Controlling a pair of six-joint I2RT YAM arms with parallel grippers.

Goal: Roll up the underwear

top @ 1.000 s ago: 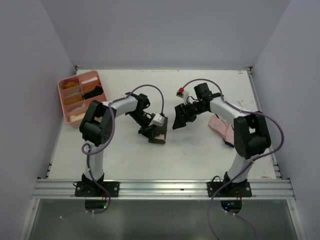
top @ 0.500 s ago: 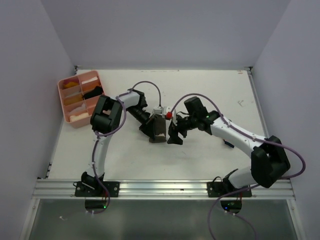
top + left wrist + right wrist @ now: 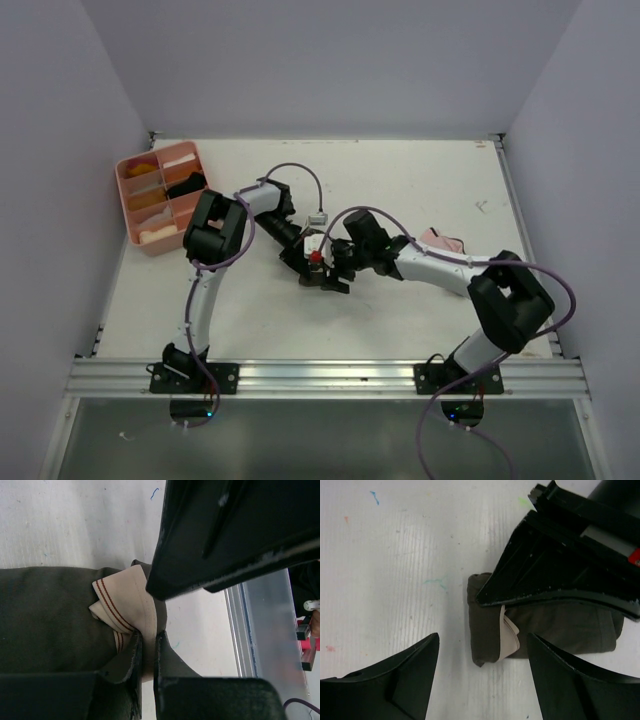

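The dark olive-brown underwear (image 3: 485, 630) lies folded on the white table, its cream red-striped waistband (image 3: 125, 605) showing. My left gripper (image 3: 148, 640) is shut on that waistband and the olive cloth (image 3: 50, 615) at the roll's end. In the top view the left gripper (image 3: 303, 262) and the right gripper (image 3: 335, 275) meet over the garment (image 3: 316, 277), which is mostly hidden. My right gripper (image 3: 483, 636) is open, its fingers straddling the cloth's free end, close beside the left gripper's fingers (image 3: 560, 575). The pale pink underwear (image 3: 438, 241) lies to the right.
A pink compartment tray (image 3: 128, 210) with small items stands at the table's back left. The metal rail (image 3: 320, 378) runs along the near edge. Grey walls enclose the table on three sides.
The right arm has moved a little further left, from just right of the olive underwear to over it. The left gripper has kept its hold and barely moved.
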